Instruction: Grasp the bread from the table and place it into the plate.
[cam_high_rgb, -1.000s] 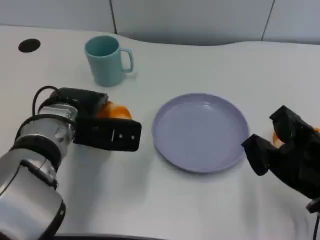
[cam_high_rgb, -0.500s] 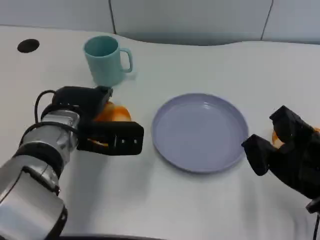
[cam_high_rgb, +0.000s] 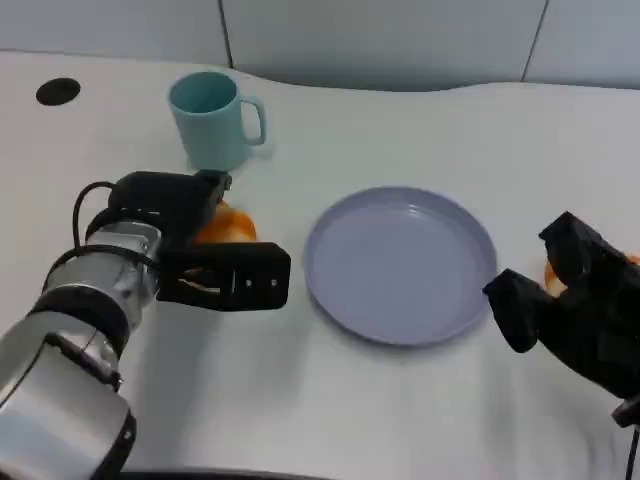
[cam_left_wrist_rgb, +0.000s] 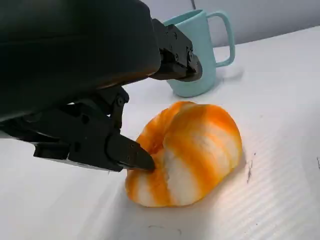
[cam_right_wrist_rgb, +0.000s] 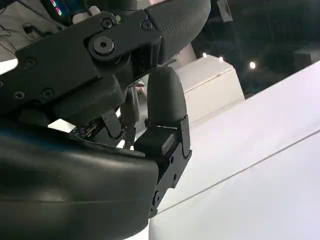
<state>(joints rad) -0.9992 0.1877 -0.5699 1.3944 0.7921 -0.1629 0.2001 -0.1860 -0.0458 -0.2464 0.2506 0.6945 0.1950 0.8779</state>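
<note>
The bread (cam_high_rgb: 228, 225), an orange and white striped bun (cam_left_wrist_rgb: 187, 152), lies on the white table to the left of the plate. The light purple plate (cam_high_rgb: 400, 265) sits at the middle with nothing on it. My left hand (cam_high_rgb: 205, 250) straddles the bread from the near left, and one fingertip (cam_left_wrist_rgb: 135, 157) touches its side. Another finger (cam_left_wrist_rgb: 175, 55) hangs apart over its far side. My right hand (cam_high_rgb: 565, 305) hovers right of the plate, fingers apart (cam_right_wrist_rgb: 165, 100), holding nothing.
A teal mug (cam_high_rgb: 212, 120) (cam_left_wrist_rgb: 200, 50) stands just behind the bread and my left hand. A small orange thing (cam_high_rgb: 552, 272) peeks out behind my right hand. A black round mark (cam_high_rgb: 58, 91) lies at the table's far left.
My left hand has slid a little to the right and closer around the bread, hiding more of it. The right hand and plate have not moved.
</note>
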